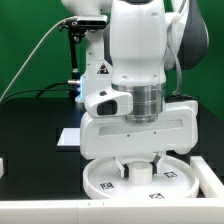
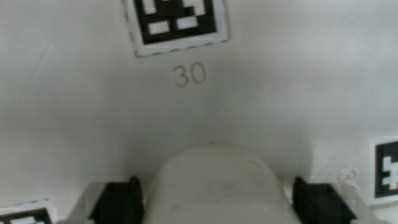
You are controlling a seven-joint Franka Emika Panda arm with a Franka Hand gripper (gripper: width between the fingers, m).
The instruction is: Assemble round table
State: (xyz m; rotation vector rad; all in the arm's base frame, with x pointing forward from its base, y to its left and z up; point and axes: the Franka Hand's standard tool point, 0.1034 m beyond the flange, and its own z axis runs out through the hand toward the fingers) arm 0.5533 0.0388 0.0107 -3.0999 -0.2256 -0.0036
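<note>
The round disc [image 1: 100,180] lies flat at the front of the black table, rim up. My gripper [image 1: 142,168] stands straight above its middle, shut on the short white post [image 1: 141,174], which is upright and held at the disc's centre. In the wrist view the post [image 2: 217,185] fills the gap between my two black fingers [image 2: 118,200], and the disc's floor [image 2: 267,100] behind it shows square tags and the number 30. I cannot tell whether the post touches the disc. The cross-shaped foot is out of view.
A flat white sheet [image 1: 71,135] lies on the table behind the disc, toward the exterior view's left. A white block [image 1: 3,166] sits at the left edge. A white border [image 1: 50,213] runs along the table's front. A green backdrop stands behind.
</note>
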